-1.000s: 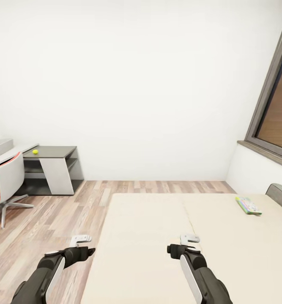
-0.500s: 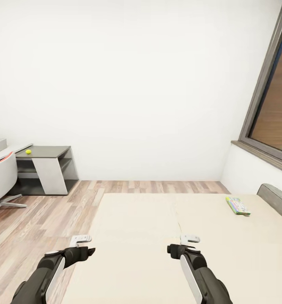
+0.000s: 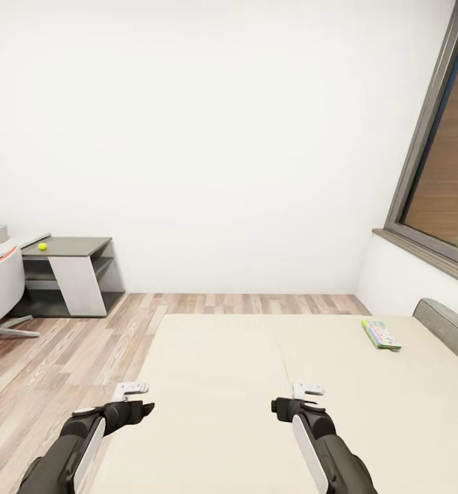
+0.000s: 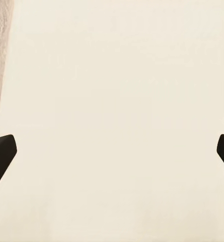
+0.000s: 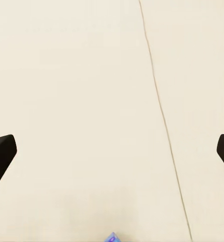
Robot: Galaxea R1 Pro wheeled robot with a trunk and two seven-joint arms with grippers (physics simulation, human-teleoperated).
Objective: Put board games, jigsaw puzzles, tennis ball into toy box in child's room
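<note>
Approach step: both grippers, left (image 3: 130, 390) and right (image 3: 307, 388), spread empty over bed (image 3: 270, 384); board game (image 3: 381, 335) at 2 o'clock needs closing in.

Rt wrist cam: plain beige mattress of the bed (image 5: 91, 101) across the frame, no wrinkles. A thin darker seam (image 5: 162, 116) runs along the mattress, slightly slanted, from one frame edge to the opposite one. Right hand (image 5: 112, 154): two black fingertips (image 5: 1, 154) just poke in at opposite frame edges, spread wide apart w/ nothing between them, only bare mattress. Can't tell if the tips touch the mattress or hang above it. At the frame edge between the fingers, a tiny blue-purple corner (image 5: 112, 238) of sth peeks in; too small to say what it is. Lighting even, no clear shadows on the mattress.
</note>
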